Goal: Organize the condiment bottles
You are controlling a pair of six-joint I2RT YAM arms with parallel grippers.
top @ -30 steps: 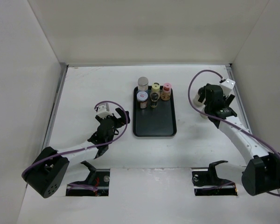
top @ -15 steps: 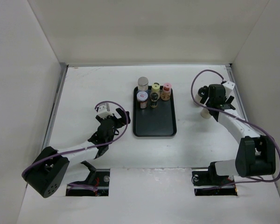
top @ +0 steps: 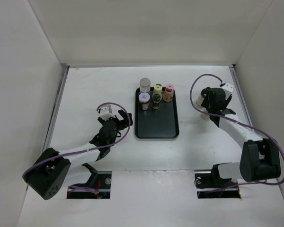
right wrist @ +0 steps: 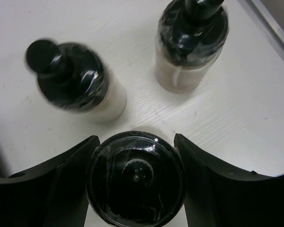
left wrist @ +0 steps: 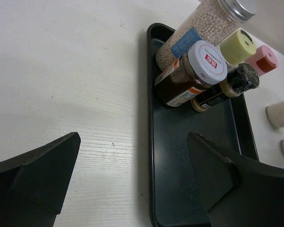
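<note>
The white, wood-grained surface [top: 85,90] carries a flat black tray [top: 157,124] near its middle. Well to the tray's right, a first black-capped bottle [right wrist: 68,80] and a second black-capped bottle [right wrist: 191,42] stand upright on it, apart. A third black-capped bottle [right wrist: 135,184] is just beside them.

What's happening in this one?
Five condiment bottles stand grouped at the far end of the black tray. The right gripper sits around a black-capped bottle on the table right of the tray, fingers flanking its cap; a firm grip isn't clear. Two more black-capped bottles stand just beyond. The left gripper hovers open and empty beside the tray's left edge.
</note>
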